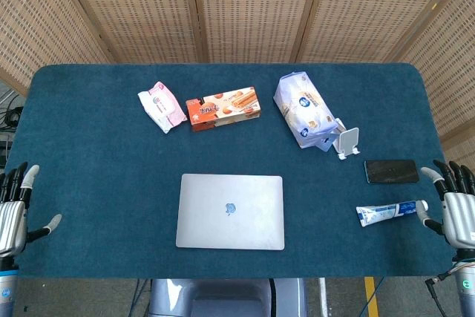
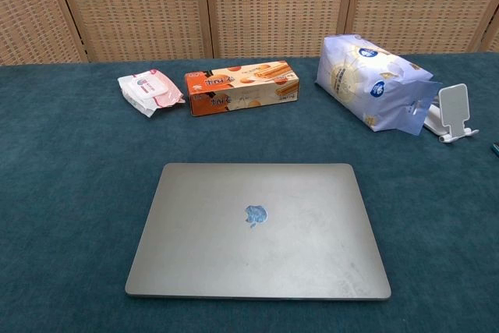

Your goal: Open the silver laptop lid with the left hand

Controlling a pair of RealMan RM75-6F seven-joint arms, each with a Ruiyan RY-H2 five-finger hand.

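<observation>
On your worktop (image 1: pixel 89 146), covered in dark teal cloth:

- Silver laptop (image 1: pixel 231 211), lid fully closed, lying flat near the front edge, about centred. Nothing touches it.
- Your left hand (image 1: pixel 16 211): at the worktop's left front corner, well apart from the laptop, fingers spread and pointing level, towards the back, holding nothing. Seen in the head view only.
- Your right hand (image 1: pixel 454 204): at the right front edge, fingers apart, empty, well above the cap end of the toothpaste tube (image 1: pixel 390 212).
- Black phone (image 1: pixel 391 171): flat, face up, just behind the tube.
- White phone stand (image 1: pixel 346 142): upright, touching the corner of the blue-and-white snack bag (image 1: pixel 305 110).
- Orange biscuit box (image 1: pixel 223 108): lying on its side behind the laptop, towards the back.
- Pink-and-white wipes pack (image 1: pixel 162 106): just left of the box, apart from it.
- Woven folding screen (image 1: pixel 245 5): standing behind the worktop.
</observation>
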